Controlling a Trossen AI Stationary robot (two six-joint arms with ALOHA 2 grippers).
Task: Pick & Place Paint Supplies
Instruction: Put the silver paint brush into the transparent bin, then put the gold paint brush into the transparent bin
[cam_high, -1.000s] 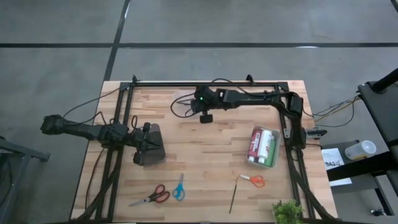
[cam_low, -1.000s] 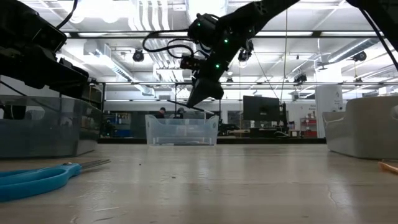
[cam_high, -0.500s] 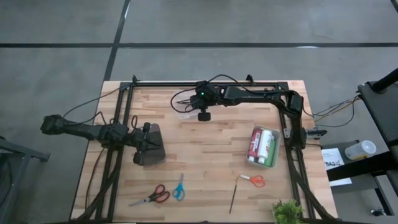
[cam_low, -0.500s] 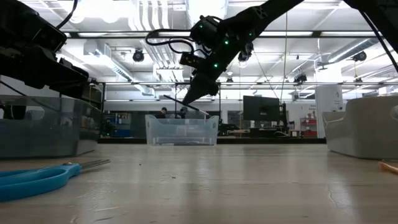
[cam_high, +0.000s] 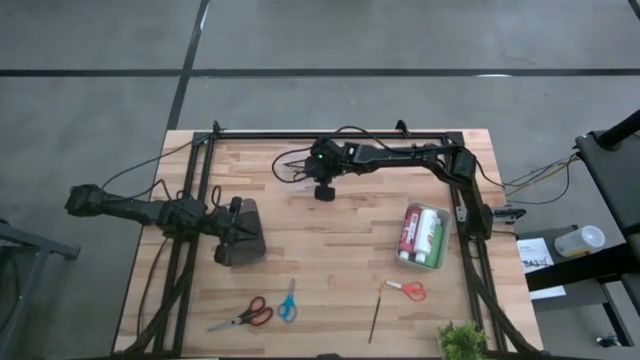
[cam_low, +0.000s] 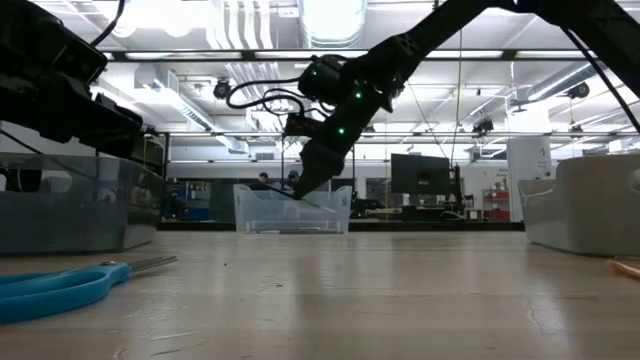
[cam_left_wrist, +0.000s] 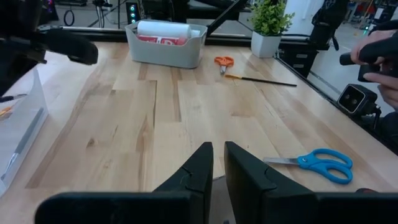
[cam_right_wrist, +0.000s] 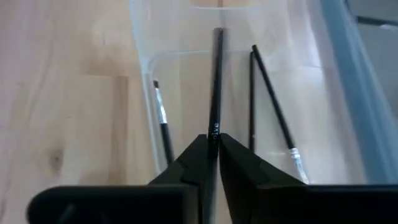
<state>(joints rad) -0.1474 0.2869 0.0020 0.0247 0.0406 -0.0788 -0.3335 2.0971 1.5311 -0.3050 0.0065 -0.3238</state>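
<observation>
My right gripper (cam_right_wrist: 213, 146) is shut on a thin black brush (cam_right_wrist: 216, 81), over a clear bin (cam_high: 285, 178) at the table's far middle. The brush's free end (cam_right_wrist: 217, 32) reaches into the bin. Other brushes (cam_right_wrist: 271, 102) lie on the bin's floor. In the low view my right gripper (cam_low: 297, 188) hangs at the bin's rim (cam_low: 292, 190). One brush (cam_high: 376, 315) lies loose near the front edge. Paint bottles (cam_high: 424, 234) lie in a grey bin (cam_high: 424, 207) at the right. My left gripper (cam_left_wrist: 218, 165) rests slightly open at the table's left, holding nothing. My right gripper pinches the black brush's handle (cam_right_wrist: 214, 127) between its two fingertips. The fingers slant down from the table's right side and lie along the brush, which sticks out ahead of them into the clear bin. Whether its free end touches the bin's floor I cannot tell.
A dark grey container (cam_high: 240, 248) sits under my left gripper. Red scissors (cam_high: 245, 315), blue scissors (cam_high: 288, 300) and small orange scissors (cam_high: 407, 290) lie near the front edge, a potted plant (cam_high: 460, 342) at the front right corner. A person's hand (cam_left_wrist: 379, 56) shows beyond the table.
My right gripper has sunk toward the clear bin, drifted slightly toward the table's left edge and rolled about its own line, staying shut on the brush. The brush, earlier above the rim, now slants down into the bin.
</observation>
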